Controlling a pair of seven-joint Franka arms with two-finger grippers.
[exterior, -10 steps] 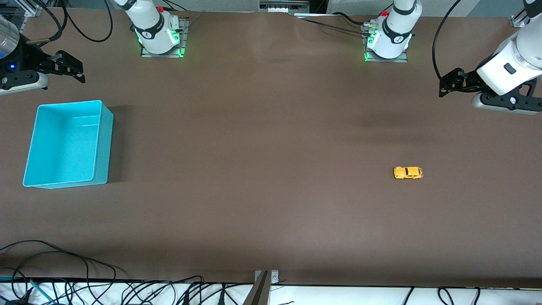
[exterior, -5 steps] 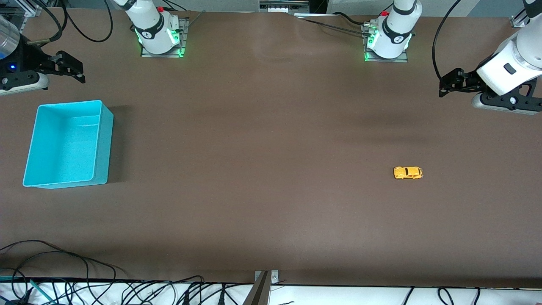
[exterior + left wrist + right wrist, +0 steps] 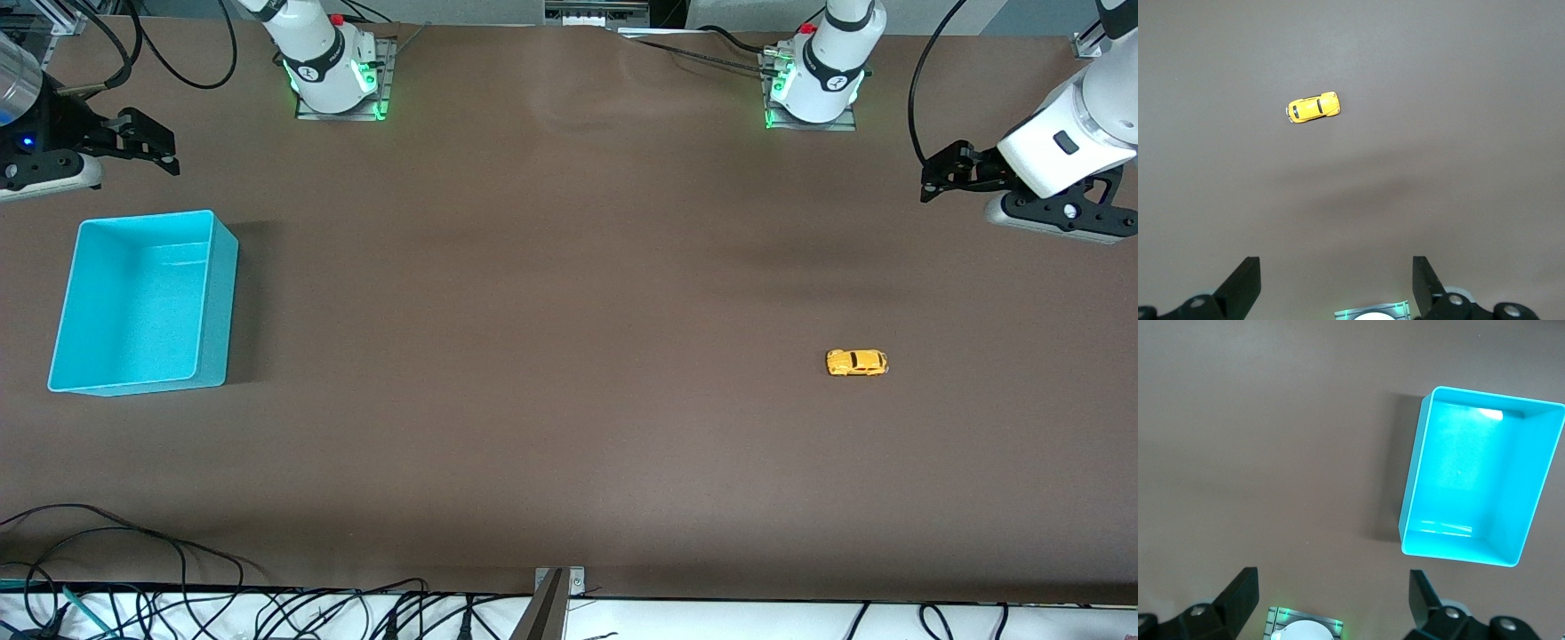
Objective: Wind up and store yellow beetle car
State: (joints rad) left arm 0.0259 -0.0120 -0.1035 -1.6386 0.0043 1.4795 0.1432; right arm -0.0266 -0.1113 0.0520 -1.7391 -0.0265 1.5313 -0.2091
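The yellow beetle car [image 3: 857, 362] stands on its wheels on the brown table, toward the left arm's end. It also shows in the left wrist view [image 3: 1313, 107]. My left gripper [image 3: 932, 178] is open and empty, up in the air over the table edge at that end, well apart from the car; its own view shows it too [image 3: 1336, 270]. My right gripper [image 3: 169, 149] is open and empty, up over the table's other end, beside the turquoise bin [image 3: 218, 302]. It also shows in its own view [image 3: 1333, 580], and there the bin [image 3: 1471, 473] is empty.
The two arm bases [image 3: 333, 76] [image 3: 813, 84] stand along the edge of the table farthest from the front camera. Loose black cables [image 3: 133, 551] and a metal bracket [image 3: 553, 596] lie along the edge nearest to the front camera.
My left arm's hand has barely moved. The car, the bin and the right arm have not moved.
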